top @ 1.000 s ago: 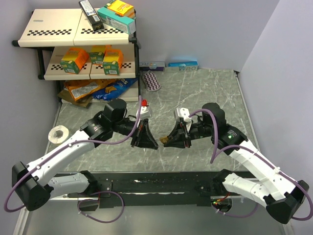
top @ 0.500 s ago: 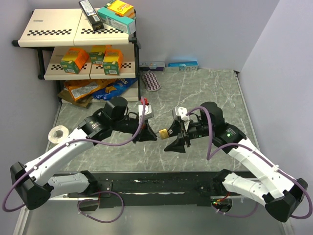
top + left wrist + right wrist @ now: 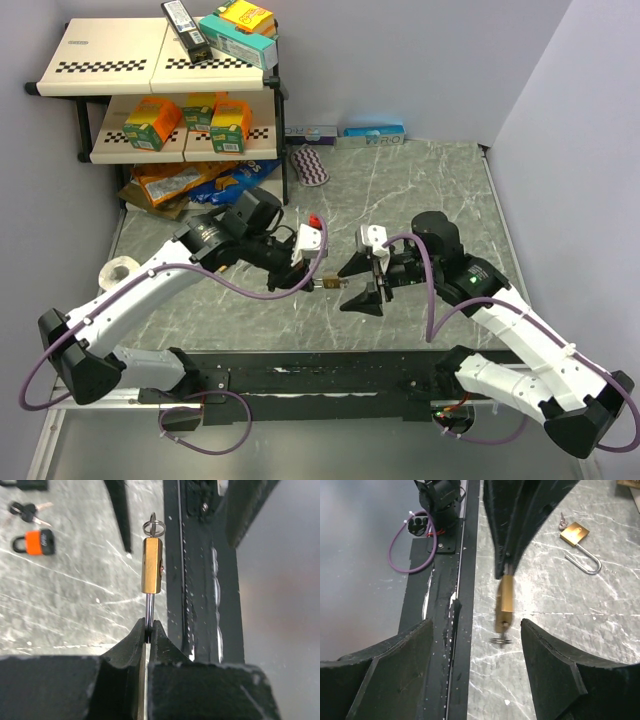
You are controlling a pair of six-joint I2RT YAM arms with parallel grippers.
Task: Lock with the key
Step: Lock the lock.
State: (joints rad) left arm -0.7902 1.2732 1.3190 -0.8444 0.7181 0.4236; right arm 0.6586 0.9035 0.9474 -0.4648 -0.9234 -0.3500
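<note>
Counter [image 3: 420, 190] lies under both arms, the left wrist swung nearer the centre than half a second ago. Right gripper [image 3: 476, 623] gapes wide, untouching. Left gripper [image 3: 148, 630] is clamped on the shackle of the brass padlock [image 3: 151, 566], holding it aloft, key ring [image 3: 153, 527] at its far end.
</note>
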